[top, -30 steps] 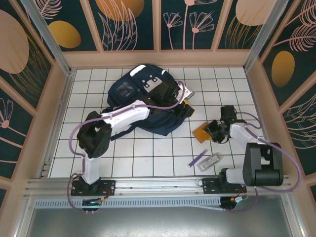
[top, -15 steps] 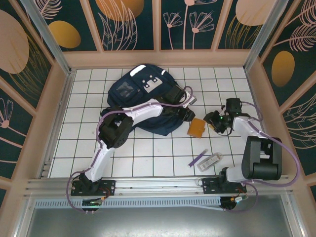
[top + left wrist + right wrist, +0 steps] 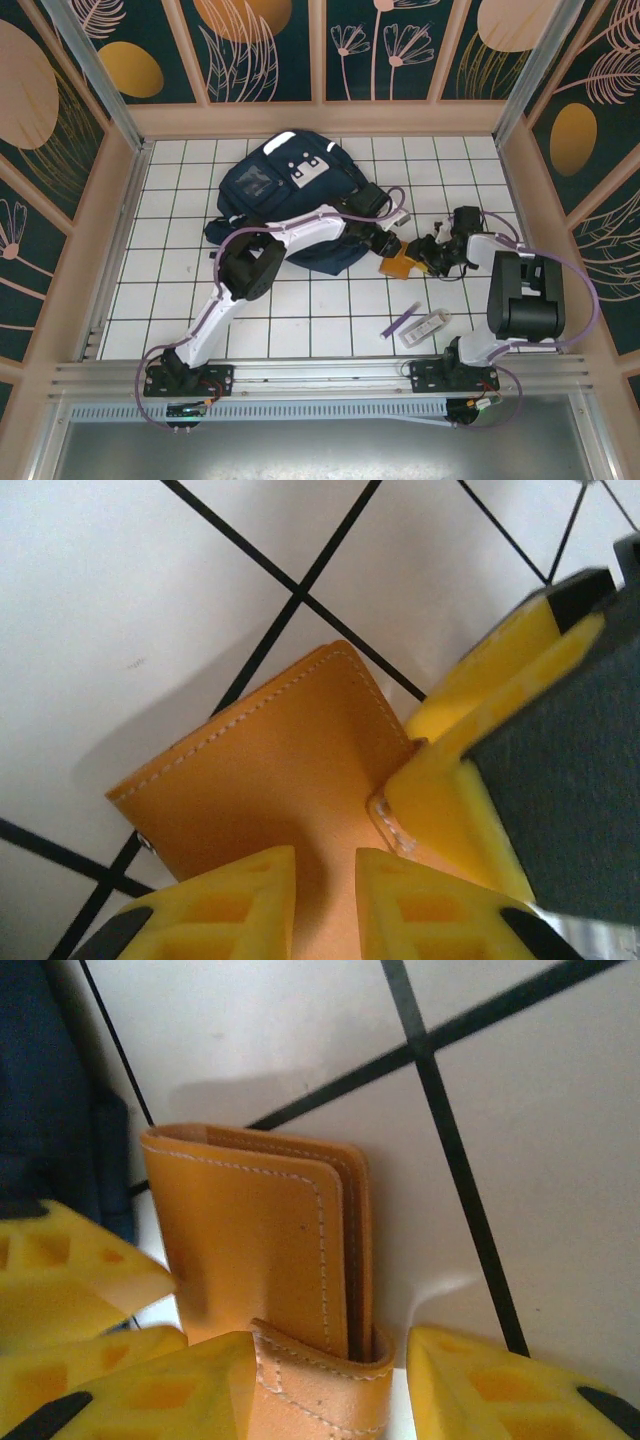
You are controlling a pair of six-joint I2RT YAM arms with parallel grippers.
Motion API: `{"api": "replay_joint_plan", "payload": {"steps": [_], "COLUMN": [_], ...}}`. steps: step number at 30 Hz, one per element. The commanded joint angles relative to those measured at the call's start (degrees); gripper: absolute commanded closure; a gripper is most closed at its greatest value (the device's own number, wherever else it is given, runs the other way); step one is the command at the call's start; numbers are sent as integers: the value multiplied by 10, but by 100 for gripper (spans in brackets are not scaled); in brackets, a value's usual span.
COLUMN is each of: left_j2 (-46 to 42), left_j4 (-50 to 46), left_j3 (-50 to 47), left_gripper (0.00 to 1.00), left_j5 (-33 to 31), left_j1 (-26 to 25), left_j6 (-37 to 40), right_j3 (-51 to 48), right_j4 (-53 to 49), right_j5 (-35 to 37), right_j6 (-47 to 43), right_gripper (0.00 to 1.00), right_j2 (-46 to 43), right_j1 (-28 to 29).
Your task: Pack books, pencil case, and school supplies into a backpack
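1. I see L fingers [image 3: 325,905] nearly closed over the orange book [image 3: 270,780]; a narrow gap shows between them.
2. R fingers [image 3: 330,1385] stand open around the same book's flap end, tips either side.
3. Book sits on white gridded surface [image 3: 330,310], just beside backpack [image 3: 285,195].
4. Purple pen [image 3: 403,320] & clear pack [image 3: 427,326] lie nearer the arm bases.

White gridded tabletop [image 3: 300,320]; teal floral wall panels [image 3: 260,50] around.
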Motion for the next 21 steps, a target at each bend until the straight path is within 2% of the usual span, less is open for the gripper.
{"api": "replay_joint_plan", "payload": {"steps": [1, 9, 15, 17, 21], "left_j2": [52, 100, 88, 74, 18], "left_j4": [-64, -103, -105, -115, -180], "left_j3": [51, 120, 116, 122, 200], "left_gripper": [84, 98, 100, 93, 76], "left_j5": [1, 14, 0, -15, -139], "left_j1": [3, 3, 4, 4, 4], "left_j6": [12, 20, 21, 18, 14], "right_j3": [-10, -20, -43, -46, -33], "right_j4": [19, 61, 93, 94, 59], "right_j5": [-41, -91, -84, -77, -33], "right_j6": [-21, -30, -14, -10, 0], "right_gripper": [57, 65, 77, 85, 93], "right_j2": [17, 16, -2, -18, -63], "right_j1": [7, 11, 8, 4, 1]}}
